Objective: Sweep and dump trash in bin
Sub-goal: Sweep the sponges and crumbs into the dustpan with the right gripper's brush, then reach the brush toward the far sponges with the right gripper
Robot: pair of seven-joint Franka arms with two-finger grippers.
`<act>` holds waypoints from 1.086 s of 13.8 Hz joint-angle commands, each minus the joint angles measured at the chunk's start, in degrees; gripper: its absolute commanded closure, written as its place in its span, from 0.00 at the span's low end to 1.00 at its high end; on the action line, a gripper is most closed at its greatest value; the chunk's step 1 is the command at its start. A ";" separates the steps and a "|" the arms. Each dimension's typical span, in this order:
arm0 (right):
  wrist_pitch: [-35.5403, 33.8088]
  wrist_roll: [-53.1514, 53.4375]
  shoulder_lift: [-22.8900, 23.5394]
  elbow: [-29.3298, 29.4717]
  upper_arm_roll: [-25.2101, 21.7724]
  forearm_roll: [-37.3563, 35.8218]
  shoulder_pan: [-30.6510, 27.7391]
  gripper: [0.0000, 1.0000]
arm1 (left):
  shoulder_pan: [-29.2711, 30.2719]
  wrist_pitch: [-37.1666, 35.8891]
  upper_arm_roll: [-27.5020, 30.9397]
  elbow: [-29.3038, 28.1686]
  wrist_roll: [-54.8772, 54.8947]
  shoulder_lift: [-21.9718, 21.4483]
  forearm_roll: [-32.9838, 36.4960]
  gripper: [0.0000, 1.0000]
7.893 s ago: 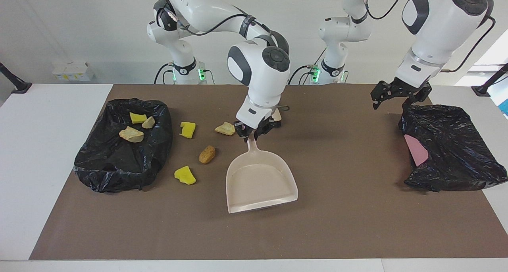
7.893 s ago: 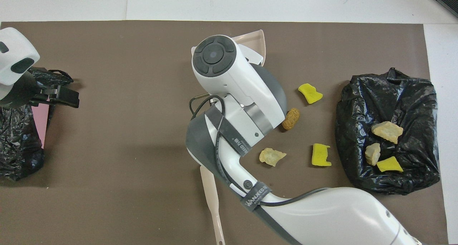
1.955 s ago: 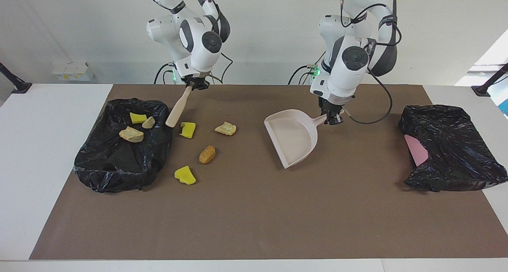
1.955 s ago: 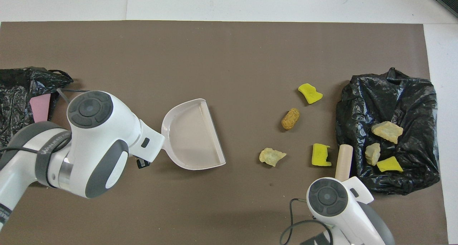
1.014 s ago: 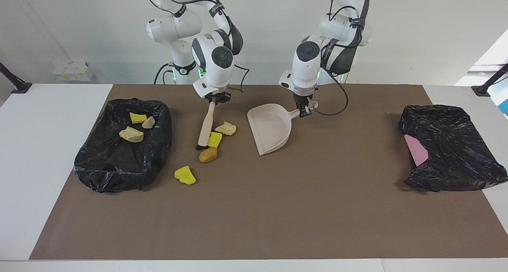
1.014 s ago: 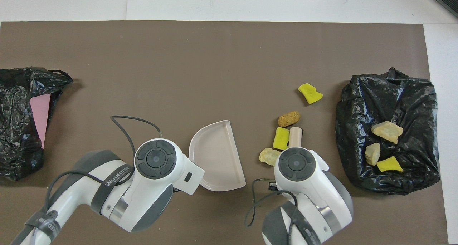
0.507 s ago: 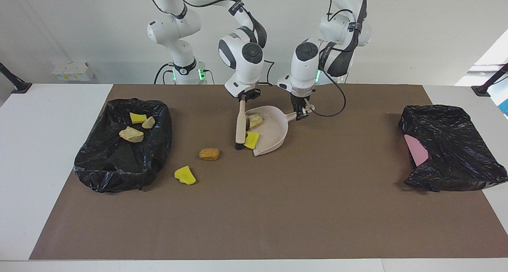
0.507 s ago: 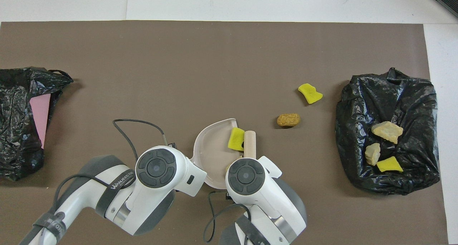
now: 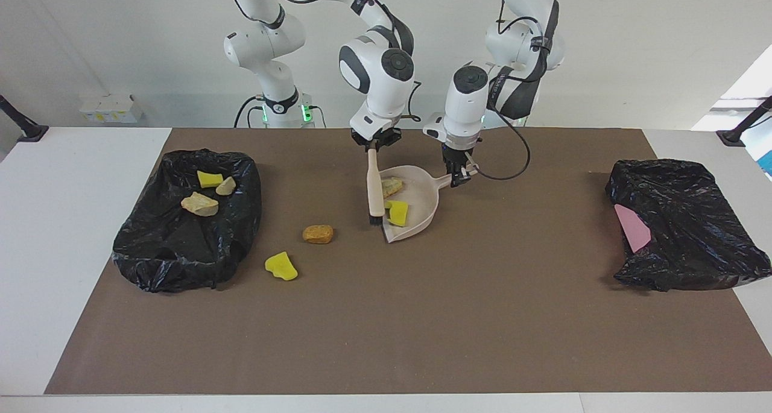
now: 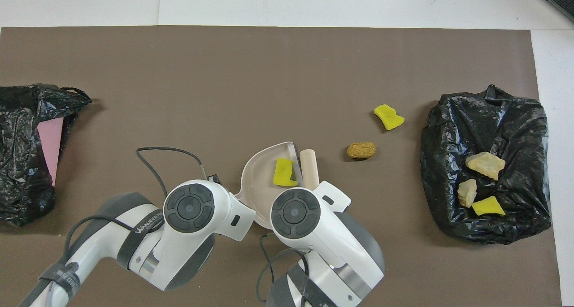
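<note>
A white counter [image 9: 78, 220] is covered across most of its top by a large brown mat [image 9: 422, 316]. Lying on the mat, toward the right arm's end, is a crumpled black bin bag [image 9: 181, 244]. Beside it on the mat are a bright yellow foam chunk [image 9: 281, 266] and, a little nearer the robots, a brown bread-like lump [image 9: 318, 234]. Near the middle of the mat, close to the robots, a pale pink dustpan [image 9: 419, 211] rests on the mat, with the dark bristles of a pale-handled brush [image 9: 375, 190] touching down at its open edge. At the left arm's end lies a second black bag [image 9: 687, 232].
</note>
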 commanded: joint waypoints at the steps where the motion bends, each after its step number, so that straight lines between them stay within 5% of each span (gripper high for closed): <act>1: -4.33 -7.53 5.84 7.85 0.31 -5.92 -5.63 1.00 | 1.83 0.95 0.08 0.83 -0.93 0.77 0.80 1.00; 7: -9.25 -15.36 16.56 23.92 0.04 -18.49 -16.52 1.00 | -0.08 -3.53 -0.01 3.38 -9.09 1.74 0.45 1.00; 12: -7.50 -15.72 18.16 23.43 0.04 -25.88 -22.60 1.00 | -3.25 -6.34 -0.36 3.47 -17.36 0.95 0.45 1.00; 15: -6.45 -17.04 16.24 16.77 0.22 -24.75 -23.75 1.00 | -3.87 -7.05 -0.45 3.56 -18.68 0.86 0.45 1.00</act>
